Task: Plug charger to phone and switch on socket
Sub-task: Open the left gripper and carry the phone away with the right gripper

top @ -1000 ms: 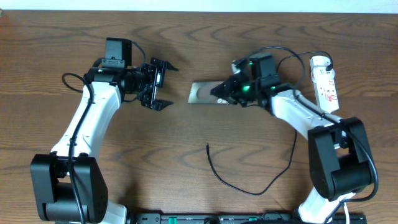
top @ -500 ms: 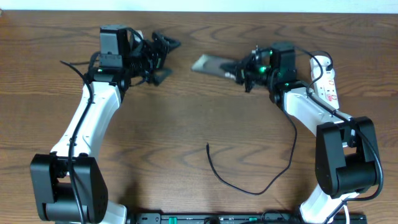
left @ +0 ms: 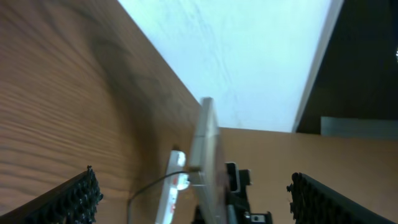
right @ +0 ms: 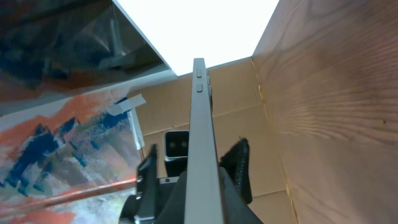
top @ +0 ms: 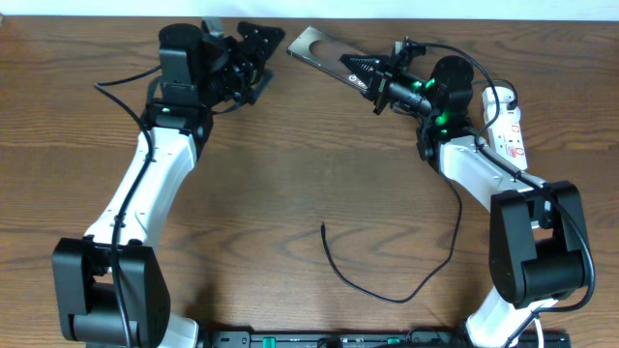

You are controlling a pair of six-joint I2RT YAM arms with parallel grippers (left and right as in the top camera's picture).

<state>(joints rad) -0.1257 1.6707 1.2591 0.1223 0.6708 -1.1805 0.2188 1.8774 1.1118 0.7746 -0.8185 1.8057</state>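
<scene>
The table (top: pixel 290 164) is warm brown wood with darker wavy grain. Near its far edge the phone (top: pixel 317 45) shows a dull grey, faintly glossy face. The charger (top: pixel 325 242) is black. By the table's right edge the socket (top: pixel 509 130) is white with small red marks. The left arm (top: pixel 145 184) and right arm (top: pixel 479 169) are white with black joints, and a green light (top: pixel 426 92) glows on the right one.

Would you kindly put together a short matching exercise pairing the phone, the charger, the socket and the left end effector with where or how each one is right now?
Things:
1. phone
2. charger
3. socket
4. left end effector

States:
A. lying loose on the table, near the front
B. open, holding nothing
C. clamped in the right end effector
D. lying beside the right arm, at the table's right side

Pairs: 1-C, 2-A, 3-D, 4-B
</scene>
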